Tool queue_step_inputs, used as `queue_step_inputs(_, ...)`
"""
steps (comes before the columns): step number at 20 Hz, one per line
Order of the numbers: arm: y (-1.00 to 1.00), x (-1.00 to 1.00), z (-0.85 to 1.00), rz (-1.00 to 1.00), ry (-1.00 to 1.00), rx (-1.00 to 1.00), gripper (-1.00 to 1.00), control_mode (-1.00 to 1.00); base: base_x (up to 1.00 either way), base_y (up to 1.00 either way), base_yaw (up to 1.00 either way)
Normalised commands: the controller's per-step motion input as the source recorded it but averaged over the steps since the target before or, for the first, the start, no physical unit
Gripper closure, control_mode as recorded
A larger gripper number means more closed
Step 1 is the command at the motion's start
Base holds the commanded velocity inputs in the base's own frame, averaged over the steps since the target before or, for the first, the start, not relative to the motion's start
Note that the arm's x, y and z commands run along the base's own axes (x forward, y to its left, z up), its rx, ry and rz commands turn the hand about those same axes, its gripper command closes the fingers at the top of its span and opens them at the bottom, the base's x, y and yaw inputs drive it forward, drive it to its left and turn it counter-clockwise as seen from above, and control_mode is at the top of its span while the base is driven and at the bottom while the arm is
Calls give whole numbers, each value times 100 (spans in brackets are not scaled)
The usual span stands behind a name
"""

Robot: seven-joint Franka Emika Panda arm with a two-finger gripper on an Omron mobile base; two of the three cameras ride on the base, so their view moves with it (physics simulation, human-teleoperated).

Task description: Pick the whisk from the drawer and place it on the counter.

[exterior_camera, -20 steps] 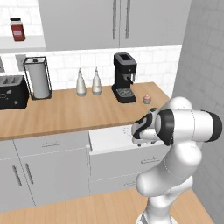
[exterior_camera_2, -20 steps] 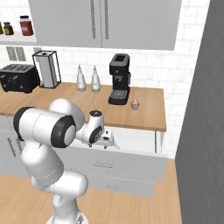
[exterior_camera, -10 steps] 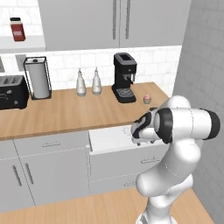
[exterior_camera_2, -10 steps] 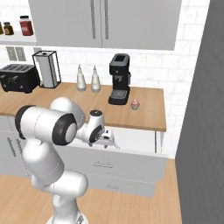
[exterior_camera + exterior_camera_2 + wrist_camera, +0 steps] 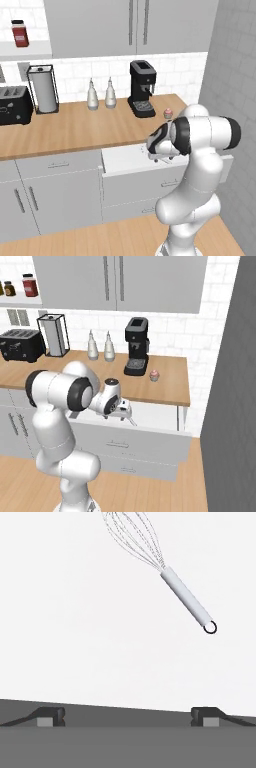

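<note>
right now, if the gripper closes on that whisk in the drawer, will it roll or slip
Probably a little: the whisk has a smooth round handle lying flat on the drawer floor, so it may roll. Its thin wire head looks springy; gripping the handle seems safer.

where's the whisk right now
The whisk lies flat on the white floor of the open drawer, in the upper right of the hand view, ahead of the open gripper and untouched.

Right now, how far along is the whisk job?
Done: the drawer stands pulled out, and the arm has reached over it. In hand: nothing yet. The gripper is open, pointed into the drawer, with the whisk lying loose on the white floor ahead of the fingertips. Left: close in on the handle, grip, lift, and set it on the counter.
</note>
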Motion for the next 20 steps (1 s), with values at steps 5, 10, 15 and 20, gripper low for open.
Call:
queue_step_inputs(5, -4, 0, -33, 0, 0, 0, -100, -100, 0, 0, 0)
queue_step_inputs(10, -3, 0, -35, 0, 0, 0, -100, -100, 0, 0, 0)
queue_step_inputs(15, -5, -13, -24, 0, 1, 1, -100, -100, 0, 0, 0)
queue_step_inputs(20, -12, -47, -13, 0, 1, 0, -100, -100, 0, 0, 0)
